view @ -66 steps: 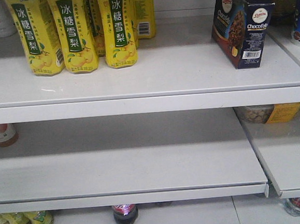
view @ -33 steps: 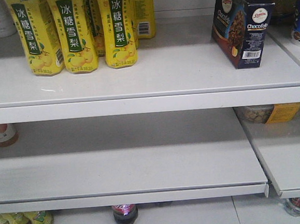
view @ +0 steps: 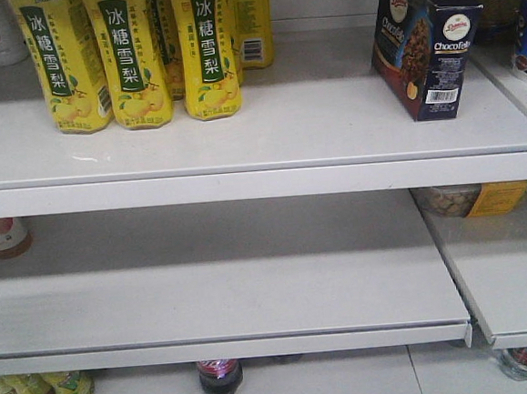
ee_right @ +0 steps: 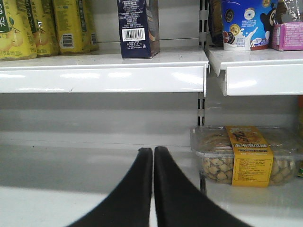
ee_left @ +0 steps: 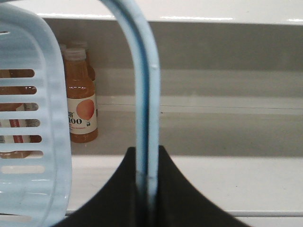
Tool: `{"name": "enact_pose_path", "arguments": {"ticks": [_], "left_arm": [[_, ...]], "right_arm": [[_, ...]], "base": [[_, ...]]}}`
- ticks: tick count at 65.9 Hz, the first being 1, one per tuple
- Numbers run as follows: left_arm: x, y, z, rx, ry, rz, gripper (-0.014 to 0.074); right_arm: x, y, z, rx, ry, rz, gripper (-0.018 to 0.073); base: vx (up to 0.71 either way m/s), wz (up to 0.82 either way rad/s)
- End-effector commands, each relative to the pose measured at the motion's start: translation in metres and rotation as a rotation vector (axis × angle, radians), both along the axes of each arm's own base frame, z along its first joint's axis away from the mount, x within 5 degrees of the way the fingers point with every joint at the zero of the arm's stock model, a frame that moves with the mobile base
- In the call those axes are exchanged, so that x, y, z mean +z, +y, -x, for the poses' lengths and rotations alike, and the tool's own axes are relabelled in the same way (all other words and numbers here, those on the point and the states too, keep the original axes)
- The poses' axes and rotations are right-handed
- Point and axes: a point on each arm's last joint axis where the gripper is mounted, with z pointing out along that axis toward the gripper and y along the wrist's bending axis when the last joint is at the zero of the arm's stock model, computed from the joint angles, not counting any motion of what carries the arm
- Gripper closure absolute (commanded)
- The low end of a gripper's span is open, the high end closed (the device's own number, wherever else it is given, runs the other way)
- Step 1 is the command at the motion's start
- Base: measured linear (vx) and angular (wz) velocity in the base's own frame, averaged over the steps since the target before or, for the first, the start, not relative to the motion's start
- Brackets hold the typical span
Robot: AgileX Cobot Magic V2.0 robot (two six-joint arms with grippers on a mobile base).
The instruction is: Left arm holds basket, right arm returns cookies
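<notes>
The cookies (view: 423, 46), a dark navy "ChocoTello" box, stand upright at the right end of the upper shelf (view: 240, 126); the right wrist view shows the lower part of the box (ee_right: 137, 28), up on that shelf. My left gripper (ee_left: 146, 153) is shut on the flat loop handle (ee_left: 144, 94) of the light blue basket (ee_left: 33, 142), whose slotted side fills the left of that view. Below the upper shelf, my right gripper (ee_right: 153, 152) is shut with nothing between its fingers, level with the lower shelf. Neither arm shows in the front view.
Yellow drink cartons (view: 129, 57) stand at the upper shelf's left. A clear tub of snacks (ee_right: 246, 156) with a yellow label sits to the right of my right gripper. Orange drink bottles (ee_left: 81, 97) stand behind the basket. Bottles (view: 220, 377) line the floor under the lower shelf.
</notes>
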Motion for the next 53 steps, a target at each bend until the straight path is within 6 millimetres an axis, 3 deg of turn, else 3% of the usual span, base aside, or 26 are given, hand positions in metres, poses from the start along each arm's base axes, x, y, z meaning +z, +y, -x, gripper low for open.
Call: {"name": "enact_pose_path", "arguments": {"ticks": [1, 12, 21, 29, 37, 53], "left_arm": [[0.007, 0.0, 0.001, 0.001, -0.111, -0.03, 0.0603], [0.007, 0.0, 0.001, 0.001, -0.111, -0.03, 0.0603], [0.007, 0.0, 0.001, 0.001, -0.111, -0.03, 0.0603], [0.007, 0.0, 0.001, 0.001, -0.111, -0.03, 0.0603], [0.007, 0.0, 0.001, 0.001, -0.111, -0.03, 0.0603], [0.007, 0.0, 0.001, 0.001, -0.111, -0.03, 0.0603]], "right_arm": [[0.016, 0.0, 0.003, 0.001, -0.101, -0.016, 0.0568], [0.016, 0.0, 0.003, 0.0, -0.1, -0.015, 0.0568], [0.012, -0.002, 0.002, -0.033, -0.071, 0.092, 0.0568], [0.0, -0.003, 0.0, -0.06, -0.033, 0.106, 0.0568], [-0.024, -0.003, -0.005, -0.072, -0.023, 0.076, 0.0568], [-0.027, -0.003, -0.005, -0.072, 0.016, 0.047, 0.0568]], "base": [[0.0, 0.0], [0.0, 0.0], [0.0, 0.0], [0.0, 0.0], [0.0, 0.0], [0.0, 0.0]]}}
